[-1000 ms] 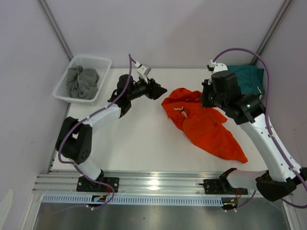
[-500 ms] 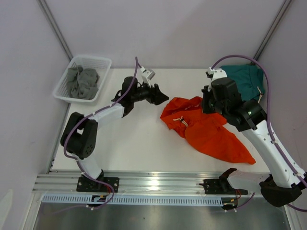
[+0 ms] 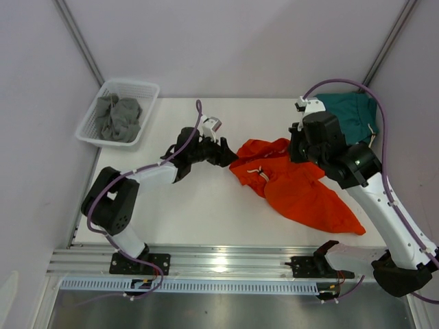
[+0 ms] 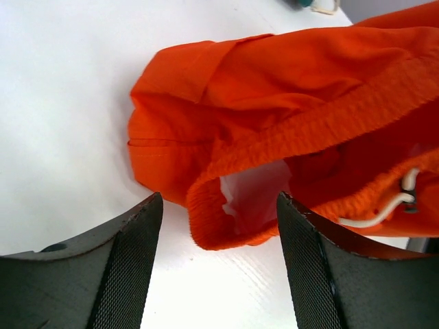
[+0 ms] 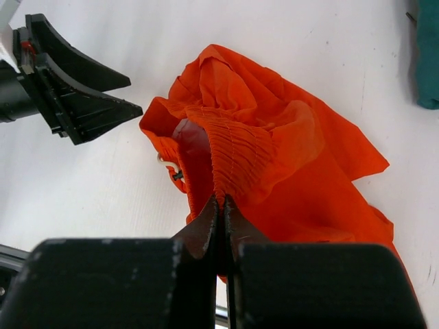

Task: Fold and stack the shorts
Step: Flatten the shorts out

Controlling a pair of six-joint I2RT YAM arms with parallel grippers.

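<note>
Centre-frame, the left gripper (image 3: 228,156) is hovering with jaws spread wide just beside the crumpled bright orange cloth shorts (image 3: 295,188), whose waistband (image 5: 230,147) the right gripper (image 5: 221,205) is pinching tightly right of centre, so spreading 1 pair is seemingly underway, needing the left to clamp the waistband's free end next.
</note>
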